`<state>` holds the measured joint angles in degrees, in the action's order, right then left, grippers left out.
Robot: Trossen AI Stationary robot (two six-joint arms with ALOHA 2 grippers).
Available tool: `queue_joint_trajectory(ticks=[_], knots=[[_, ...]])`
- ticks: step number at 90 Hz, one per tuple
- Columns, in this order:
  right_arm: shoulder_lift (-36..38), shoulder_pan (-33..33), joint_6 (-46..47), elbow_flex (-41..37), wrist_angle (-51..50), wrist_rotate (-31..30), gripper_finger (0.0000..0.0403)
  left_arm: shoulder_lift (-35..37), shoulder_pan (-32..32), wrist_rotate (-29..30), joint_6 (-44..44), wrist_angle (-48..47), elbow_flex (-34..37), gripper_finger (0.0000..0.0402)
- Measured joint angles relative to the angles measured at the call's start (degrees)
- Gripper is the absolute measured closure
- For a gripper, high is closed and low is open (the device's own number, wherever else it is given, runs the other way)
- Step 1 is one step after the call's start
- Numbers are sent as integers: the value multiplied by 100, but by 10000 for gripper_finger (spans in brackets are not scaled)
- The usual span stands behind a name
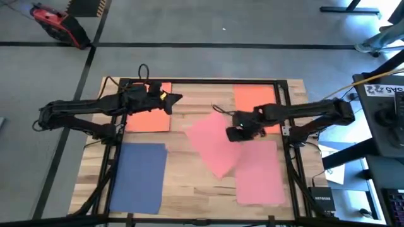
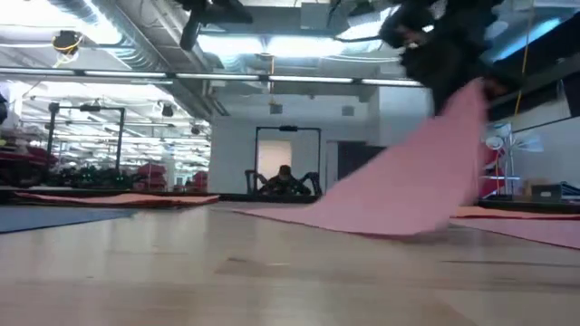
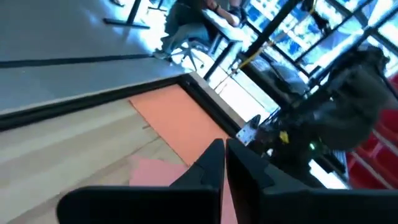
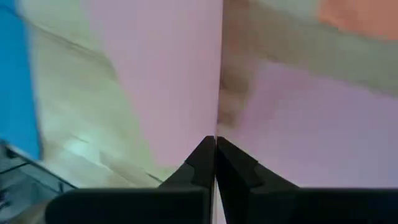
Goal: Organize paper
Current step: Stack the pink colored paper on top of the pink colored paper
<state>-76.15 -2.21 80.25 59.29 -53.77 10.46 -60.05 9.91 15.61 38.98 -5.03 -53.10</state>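
right gripper lifts a pink sheet by its edge

the right gripper [image 1: 236,132] is clenched on the edge of a pink sheet [image 1: 213,146] near the middle of the tabletop [image 1: 189,183]; in the right wrist view its fingers [image 4: 205,163] meet with the thin edge of the paper pinched between them. the held sheet [image 2: 399,186] is raised at the gripped side and slopes down to the wood, its far end resting on the tabletop. just beside it, toward the right front, a second pink sheet [image 1: 260,173] lies flat, and the held sheet overlaps its near corner. behind the right gripper an orange sheet [image 1: 251,99] lies flat at the back of the tabletop.

the left gripper [image 1: 169,99] hovers over the back left, above another orange sheet [image 1: 146,117], its fingers [image 3: 208,165] closed together with nothing between them. a blue sheet [image 1: 140,176] lies flat at the front left, well apart from both grippers.
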Motion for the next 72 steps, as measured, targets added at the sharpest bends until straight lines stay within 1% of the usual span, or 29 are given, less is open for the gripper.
queue_joint_trajectory(ticks=[13, 22, 38, 48, 54, 64, 72], knots=[[355, -776, 1213, 0, -763, -157, 403, 0, 0, 134, 146, -7, 0, 401], [512, -1406, 2271, 0, -1065, -249, 403, 0, 0, 172, 179, -2, 2, 401], [589, -2618, 4232, 0, -1269, -261, 403, 0, 0, 259, 325, -35, 2, 401], [589, -3310, 5340, 0, -1244, -389, 403, -3, 17, 295, 258, -40, 2, 401], [589, -3549, 5463, 0, -1066, -563, 403, -4, 39, 303, 150, -58, 2, 401], [579, -3640, 5186, 0, -657, -1561, 403, -5, 107, 281, -61, -157, 2, 401], [578, -3505, 4765, 0, -601, -2027, 403, -6, 155, 120, -252, -349, 2, 401]])
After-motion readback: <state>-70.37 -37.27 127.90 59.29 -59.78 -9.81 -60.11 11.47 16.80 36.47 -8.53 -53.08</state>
